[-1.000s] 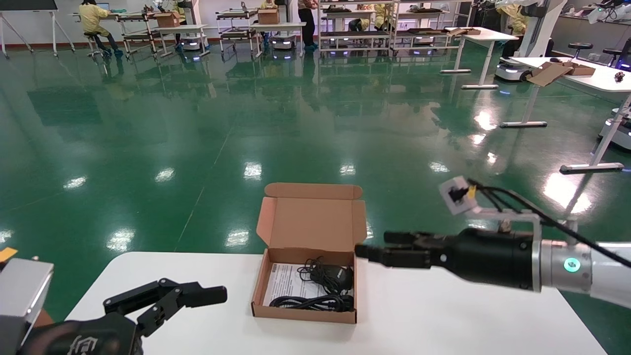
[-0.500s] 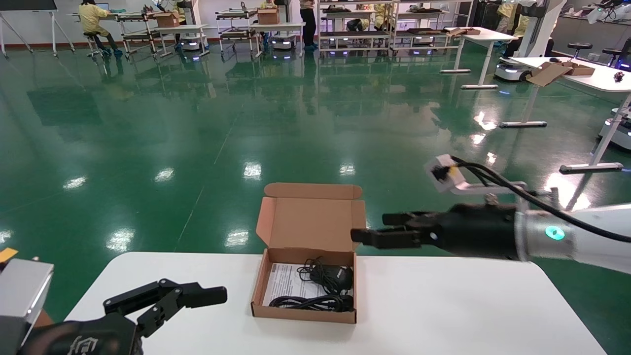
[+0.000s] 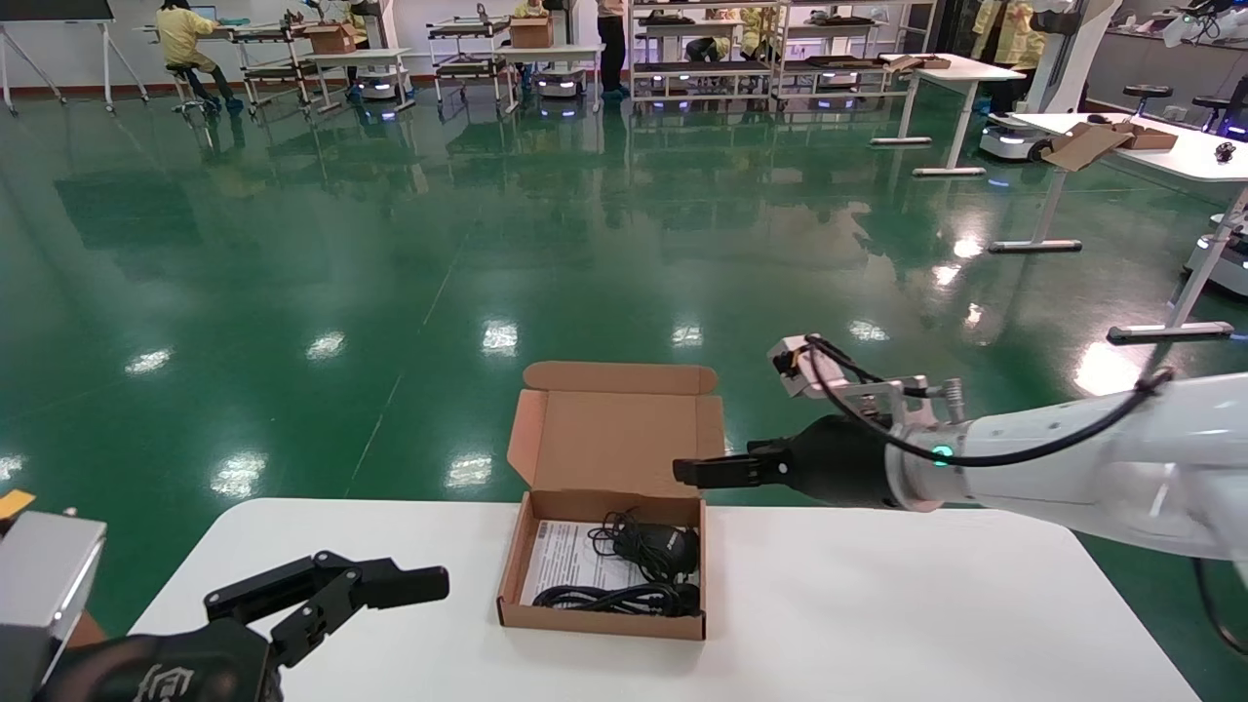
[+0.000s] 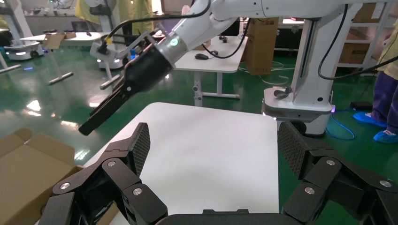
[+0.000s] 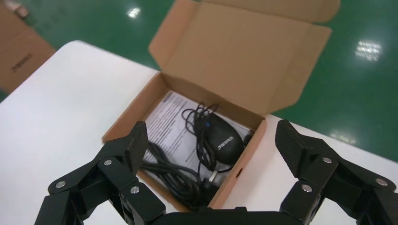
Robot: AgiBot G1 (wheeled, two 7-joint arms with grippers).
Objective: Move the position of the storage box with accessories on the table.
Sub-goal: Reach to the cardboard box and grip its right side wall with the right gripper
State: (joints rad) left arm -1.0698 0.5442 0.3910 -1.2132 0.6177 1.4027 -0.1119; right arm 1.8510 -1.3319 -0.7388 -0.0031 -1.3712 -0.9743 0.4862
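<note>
Storage box (image 3: 602, 575), lid flap upright and cables, adapter (image 5: 225, 142) and paper sheet (image 3: 564, 558) exposed, is sat mid-table (image 3: 877, 624) so the spread-fingered right gripper (image 5: 211, 150) is poised above its right wall, while the left gripper (image 3: 331, 590), fingers parted, is parked aside.

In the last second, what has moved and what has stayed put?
The right gripper moved lower and swung leftward, now hovering open above the right rear corner of the storage box, gripping nothing. The box, its accessories and the left gripper, open over the near left of the table, have not shifted.
</note>
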